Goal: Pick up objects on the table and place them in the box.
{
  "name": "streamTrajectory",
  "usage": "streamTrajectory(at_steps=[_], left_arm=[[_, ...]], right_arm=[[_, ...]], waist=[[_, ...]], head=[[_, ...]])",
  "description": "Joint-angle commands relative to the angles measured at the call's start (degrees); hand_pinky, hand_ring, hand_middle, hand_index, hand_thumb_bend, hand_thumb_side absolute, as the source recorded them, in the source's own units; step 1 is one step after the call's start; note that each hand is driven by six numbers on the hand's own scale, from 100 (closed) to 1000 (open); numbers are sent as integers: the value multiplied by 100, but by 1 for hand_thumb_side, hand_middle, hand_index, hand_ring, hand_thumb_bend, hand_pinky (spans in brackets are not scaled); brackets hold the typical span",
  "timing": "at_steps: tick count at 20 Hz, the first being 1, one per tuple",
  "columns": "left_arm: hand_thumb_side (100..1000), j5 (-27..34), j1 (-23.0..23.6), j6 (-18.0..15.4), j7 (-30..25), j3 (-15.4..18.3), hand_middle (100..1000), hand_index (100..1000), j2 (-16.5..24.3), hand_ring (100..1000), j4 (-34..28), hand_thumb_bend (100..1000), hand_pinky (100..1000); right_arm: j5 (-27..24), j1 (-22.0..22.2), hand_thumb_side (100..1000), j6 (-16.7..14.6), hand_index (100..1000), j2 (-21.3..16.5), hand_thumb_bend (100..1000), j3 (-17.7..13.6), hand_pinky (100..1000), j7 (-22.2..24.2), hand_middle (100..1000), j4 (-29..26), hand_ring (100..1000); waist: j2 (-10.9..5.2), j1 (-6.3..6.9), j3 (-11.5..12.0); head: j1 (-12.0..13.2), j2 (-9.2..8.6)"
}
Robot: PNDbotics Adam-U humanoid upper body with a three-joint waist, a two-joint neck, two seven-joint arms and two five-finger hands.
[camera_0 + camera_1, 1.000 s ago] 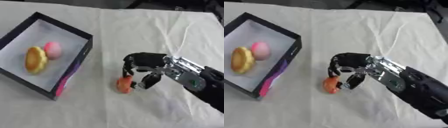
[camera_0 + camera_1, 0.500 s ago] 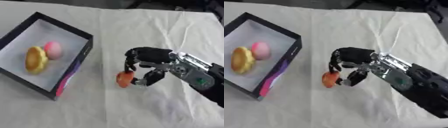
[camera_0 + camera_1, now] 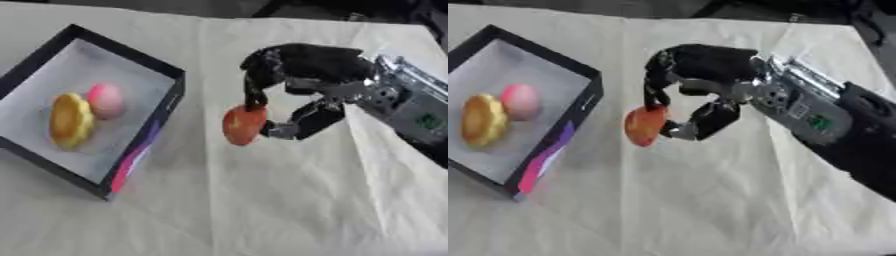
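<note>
right hand (image 3: 302, 85) pinches an orange object (image 3: 243, 124) beside the box (image 3: 166, 80); both views match.

the table cloth (image 3: 262, 200) is a plain cream white with soft creases and no print, and the box (image 3: 171, 80) on it has black walls, a pale whitish-grey floor and a streak of pink and purple running along its near outer side. inside the box lie a golden yellow round thing (image 3: 70, 121) and a pink rounded thing (image 3: 106, 100), while the object (image 3: 243, 125) pinched by the right hand (image 3: 302, 75) is orange-red with a lighter orange patch. that hand is mostly black, its wrist and forearm showing silver-grey metal with a small green mark.
</note>
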Motion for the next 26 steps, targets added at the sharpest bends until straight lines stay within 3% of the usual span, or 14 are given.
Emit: streamTrajectory(at_steps=[1, 6, 10, 15, 18, 22, 26], left_arm=[[768, -19, 8, -6, -3, 49, 783, 894, 200, 728, -72, 100, 891], [767, -15, 19, -10, -15, 30, 782, 893, 221, 727, -74, 100, 891], [766, 5, -3, -4, -34, 7, 782, 893, 221, 728, -61, 100, 892], [765, 31, -72, -14, -57, -16, 783, 894, 223, 729, -72, 100, 892], [765, 45, -112, -20, -40, -12, 784, 895, 220, 730, -80, 100, 892], [762, 62, -164, -33, 5, -9, 785, 895, 215, 731, -92, 100, 893], [763, 66, -174, -36, 41, -8, 784, 894, 195, 730, -93, 100, 894]], right_arm=[[-360, -531, 100, 69, 538, -101, 258, -212, 849, -40, 376, -135, 627], [-679, -1833, 100, 740, 538, 465, 291, -201, 850, 149, 374, -32, 628], [-473, -2735, 100, 915, 540, 1288, 343, -35, 845, 363, 381, 814, 633], [578, -3376, 100, 558, 541, 2475, 387, 56, 841, 189, 385, 2434, 635], [1342, -3556, 100, 282, 539, 3091, 349, 43, 841, -39, 394, 3451, 634], [2316, -3555, 100, -179, 519, 3611, 357, 64, 837, -347, 410, 4460, 639], [2942, -3336, 136, -581, 522, 3888, 331, 144, 834, -517, 416, 5053, 640]], waist=[[-132, 42, -3], [-187, 57, 11], [-207, 62, 66], [-203, 66, 181], [-184, 54, 243], [-153, 43, 329], [-130, 34, 381]], head=[[-22, -7], [-82, -7], [-146, -7], [-290, -7], [-364, -7], [-424, -7], [-436, -7]])
